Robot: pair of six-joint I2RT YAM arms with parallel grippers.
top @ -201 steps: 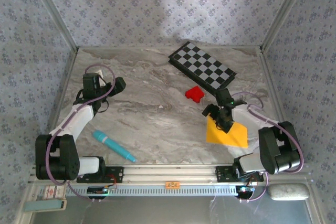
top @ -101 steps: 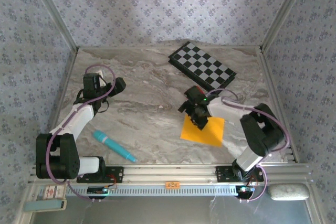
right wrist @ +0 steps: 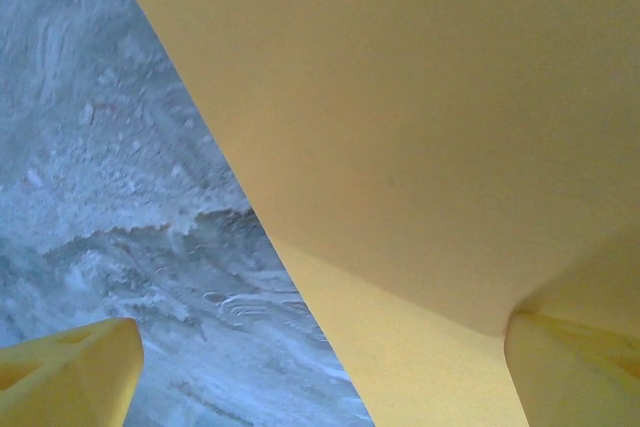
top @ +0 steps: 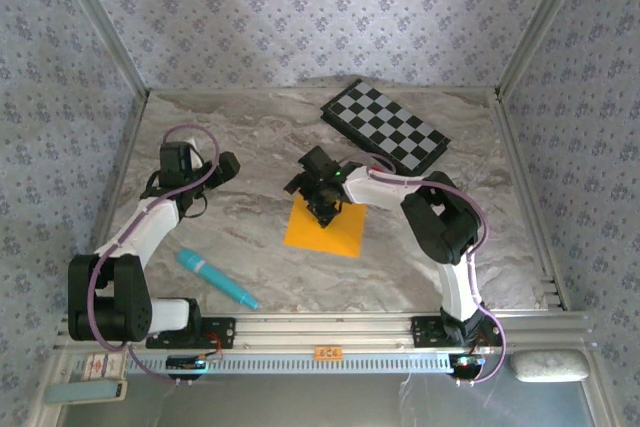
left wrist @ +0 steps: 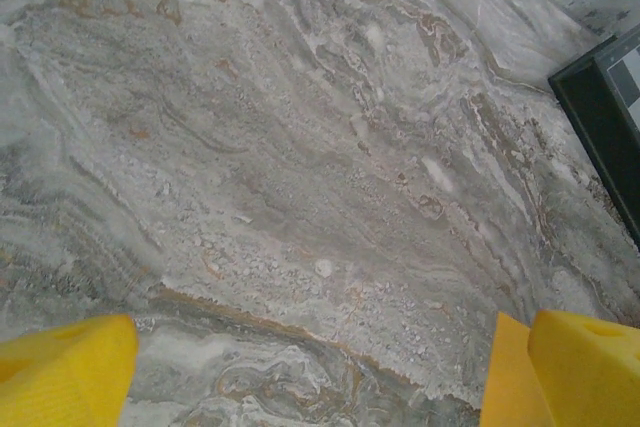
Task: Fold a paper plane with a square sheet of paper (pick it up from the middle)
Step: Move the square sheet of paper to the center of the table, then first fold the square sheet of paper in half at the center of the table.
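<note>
- Find the square sheet of paper [top: 325, 229] about mid-counter, just in front of the checkerboard [top: 385, 127]. Treat it as unfolded so far, with no plane shape to be made out.
- Read the right end effector [top: 322, 197] as spread wide and clamped on nothing. In the wrist view, note one finger [right wrist: 578, 367] pressing on the flat sheet, and the other [right wrist: 70, 372] off over bare counter [right wrist: 90, 147].
- Judge the step in hand as setting the sheet centrally between both arms, ready for a first crease.
- Press lightly, to avoid buckling such thin paper or letting it skate on the smooth marble.
- Square the edges to the arms before letting go.
- Lift straight up on release, so as not to flick a corner.
- Bring in the left end effector [top: 232, 163], likewise spread apart and well off to the left, to pin one side during folding.
- Keep clear of the checkerboard's near corner throughout.
</note>
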